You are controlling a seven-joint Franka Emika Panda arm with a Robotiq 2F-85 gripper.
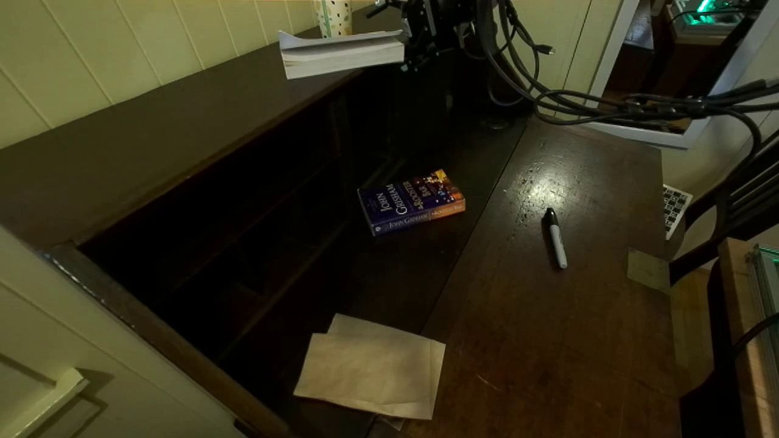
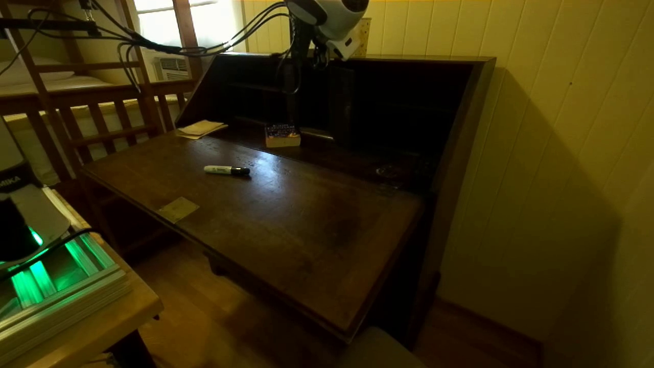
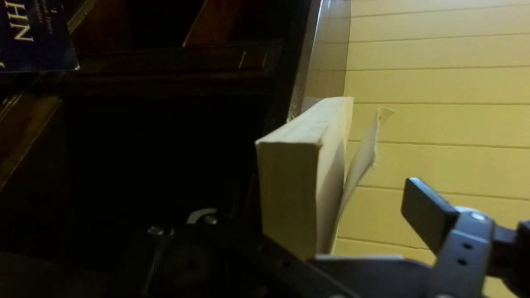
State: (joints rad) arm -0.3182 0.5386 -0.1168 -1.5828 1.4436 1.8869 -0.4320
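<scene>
A robot gripper (image 1: 392, 38), spread wide, brackets a thick, pale-paged book (image 3: 290, 194), its loose cover (image 3: 366, 155) gaping toward the upper finger (image 3: 425, 214), which stands clear of it. In the wrist view the lower finger is lost in shadow; whether it touches the book cannot be told. Getting the book between the fingers looks done; a firm hold does not show. Well below the fingers, on the dark desk (image 1: 608, 353), lie a John Grisham paperback (image 1: 411, 201) and, farther off, a black-capped marker (image 1: 556, 240) and pale papers (image 1: 371, 368).
</scene>
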